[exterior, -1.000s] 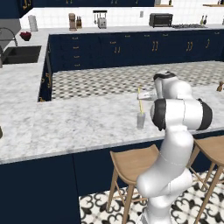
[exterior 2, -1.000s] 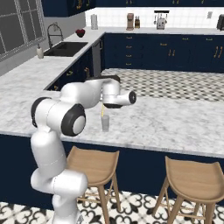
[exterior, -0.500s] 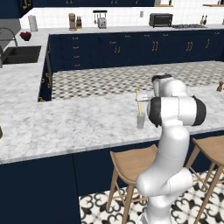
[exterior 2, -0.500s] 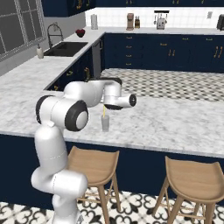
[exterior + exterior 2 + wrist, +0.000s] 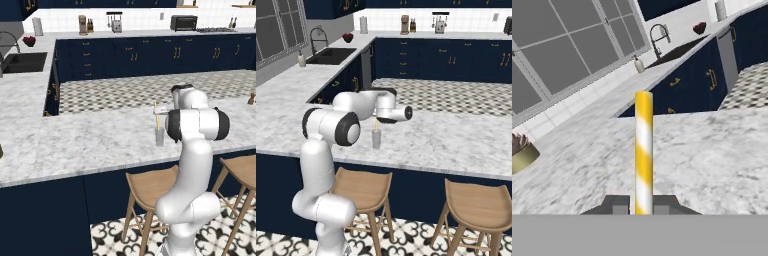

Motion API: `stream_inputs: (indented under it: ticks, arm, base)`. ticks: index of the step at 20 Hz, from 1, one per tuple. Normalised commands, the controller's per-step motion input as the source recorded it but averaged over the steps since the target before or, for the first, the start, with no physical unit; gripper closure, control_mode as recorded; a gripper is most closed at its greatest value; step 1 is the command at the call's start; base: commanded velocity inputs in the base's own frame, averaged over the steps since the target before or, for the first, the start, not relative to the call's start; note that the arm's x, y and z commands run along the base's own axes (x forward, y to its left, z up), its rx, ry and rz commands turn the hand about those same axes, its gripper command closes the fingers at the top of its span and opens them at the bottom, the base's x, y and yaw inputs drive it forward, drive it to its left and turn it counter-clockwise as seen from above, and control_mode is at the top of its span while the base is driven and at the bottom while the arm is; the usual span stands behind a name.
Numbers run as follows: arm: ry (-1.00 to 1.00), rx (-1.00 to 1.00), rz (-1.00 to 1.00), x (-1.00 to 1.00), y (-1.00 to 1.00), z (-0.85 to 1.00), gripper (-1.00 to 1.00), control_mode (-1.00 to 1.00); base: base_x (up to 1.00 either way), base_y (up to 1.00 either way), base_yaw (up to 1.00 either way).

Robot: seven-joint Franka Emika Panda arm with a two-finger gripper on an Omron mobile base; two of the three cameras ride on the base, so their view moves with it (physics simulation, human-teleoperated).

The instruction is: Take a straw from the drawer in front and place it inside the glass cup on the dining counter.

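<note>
The gripper (image 5: 641,206) is clamped on the straw (image 5: 643,150) right above the glass cup (image 5: 376,139) — keep it upright; lower it straight in before letting go.

light: even, bright | shadows: faint | glare: none | sharpness: soft, rendered

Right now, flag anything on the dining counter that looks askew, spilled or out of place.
Nothing stands out. The glass cup stands upright on the dining counter, nothing spilled around it. The gripper holds the straw upright, lower end partly inside the cup.
</note>
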Motion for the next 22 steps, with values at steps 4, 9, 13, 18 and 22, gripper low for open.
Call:
stream_inputs:
  ticks: [4, 9, 13, 18, 22]
  arm:
    - [-0.04, 0.0, 0.01, -0.31, -0.01, -0.01, 1.0, -1.0]
    - [-0.07, 0.0, 0.02, -0.4, 0.0, -0.1, 1.0, -1.0]
    - [-0.12, 0.0, 0.01, -0.04, 0.0, -0.17, 1.0, -1.0]
    - [-0.17, 0.0, 0.01, 0.09, 0.0, -0.15, 1.0, -1.0]
    - [-0.14, 0.0, 0.03, -0.04, 0.0, -0.21, 1.0, -1.0]
  base:
    - [0.0, 0.0, 0.0]
    - [0.0, 0.0, 0.0]
    - [0.0, 0.0, 0.0]
    - [0.0, 0.0, 0.0]
    - [0.0, 0.0, 0.0]
